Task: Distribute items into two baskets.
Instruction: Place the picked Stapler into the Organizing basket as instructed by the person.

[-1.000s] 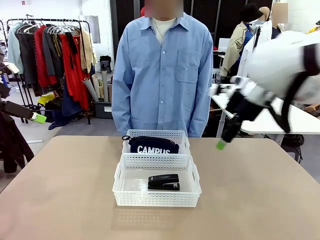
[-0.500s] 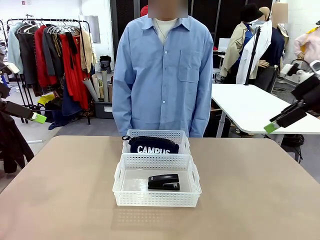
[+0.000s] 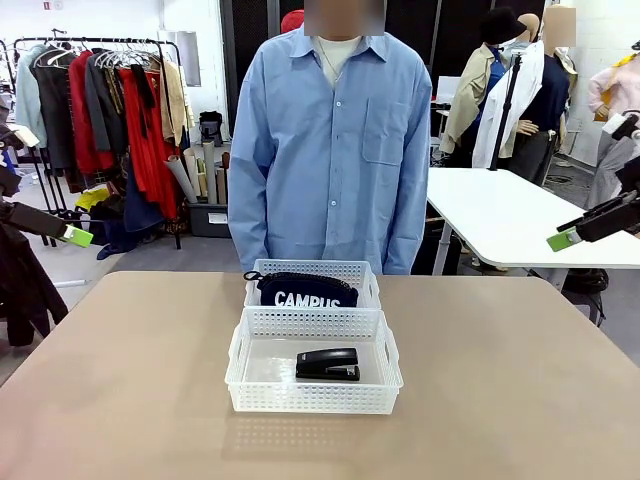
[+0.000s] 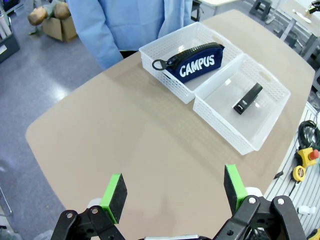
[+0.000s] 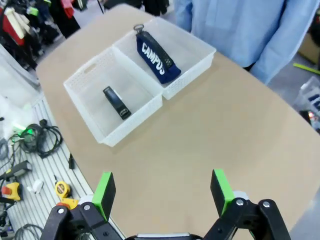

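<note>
From the front, two shallow white perforated plastic baskets sit touching end to end at the middle of the tan table (image 3: 120,380). The nearer basket (image 3: 385,365) holds the small black stapler (image 3: 327,364) lying flat on its floor. The farther basket (image 3: 364,283), just in front of the person in the light blue shirt (image 3: 330,140), holds the soft navy fabric pouch printed "CAMPUS" (image 3: 303,292). One item per basket suggests the sorting is finished. The left gripper (image 3: 70,235) and right gripper (image 3: 575,232) hang well out to either side of the baskets, likely parked clear.

In the left wrist view, the left gripper (image 4: 174,192) has its green-padded fingers (image 4: 114,191) spread wide with nothing between them, high above bare table and well away from the baskets; pouch (image 4: 197,61) and stapler (image 4: 247,98) lie in separate compartments.

In the right wrist view, the right gripper (image 5: 161,192) is likewise spread and empty, well apart from the baskets, where stapler (image 5: 115,102) and pouch (image 5: 155,59) rest apart.
</note>
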Action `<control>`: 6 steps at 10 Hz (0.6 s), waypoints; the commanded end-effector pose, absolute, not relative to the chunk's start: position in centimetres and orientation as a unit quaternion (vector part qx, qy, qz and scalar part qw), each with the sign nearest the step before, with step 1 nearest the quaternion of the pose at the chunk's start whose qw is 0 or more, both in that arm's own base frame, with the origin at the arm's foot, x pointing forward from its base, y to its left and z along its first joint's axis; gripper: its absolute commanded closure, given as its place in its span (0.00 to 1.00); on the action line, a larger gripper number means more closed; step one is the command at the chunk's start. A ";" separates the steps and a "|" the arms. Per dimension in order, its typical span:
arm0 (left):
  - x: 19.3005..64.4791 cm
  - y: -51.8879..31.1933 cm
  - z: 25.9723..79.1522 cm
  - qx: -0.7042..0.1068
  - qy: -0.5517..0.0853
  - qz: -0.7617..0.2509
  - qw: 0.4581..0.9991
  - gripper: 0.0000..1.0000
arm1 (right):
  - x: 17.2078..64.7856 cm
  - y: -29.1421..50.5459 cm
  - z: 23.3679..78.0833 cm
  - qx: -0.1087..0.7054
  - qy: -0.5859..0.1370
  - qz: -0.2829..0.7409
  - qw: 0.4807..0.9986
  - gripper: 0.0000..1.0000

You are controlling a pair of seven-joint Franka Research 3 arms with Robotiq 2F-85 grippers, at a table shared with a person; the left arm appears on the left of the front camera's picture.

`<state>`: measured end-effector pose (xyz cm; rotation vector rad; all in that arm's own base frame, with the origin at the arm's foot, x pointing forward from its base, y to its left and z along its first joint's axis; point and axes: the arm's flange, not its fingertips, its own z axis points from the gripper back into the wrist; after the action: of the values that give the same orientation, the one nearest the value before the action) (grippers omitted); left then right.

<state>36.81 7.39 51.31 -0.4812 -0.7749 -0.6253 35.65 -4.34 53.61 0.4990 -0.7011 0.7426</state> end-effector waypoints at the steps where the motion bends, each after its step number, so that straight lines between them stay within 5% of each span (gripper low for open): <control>1: 36.8 7.4 51.5 -0.232 -0.368 -0.294 0.851 0.00 | 35.3 -4.9 53.3 0.236 -0.367 0.349 0.829 0.00; 4: 36.8 7.4 51.5 -0.232 -0.368 -0.294 0.851 0.00 | 35.1 -4.0 53.4 0.179 -0.353 0.365 0.843 0.00; 6: 36.8 7.4 51.5 -0.232 -0.368 -0.294 0.851 0.00 | 35.4 -5.0 54.1 0.237 -0.351 0.345 0.838 0.00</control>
<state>36.81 7.38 51.31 -0.4812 -0.7747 -0.6254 35.27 -4.70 54.03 0.4751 -0.7371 0.7388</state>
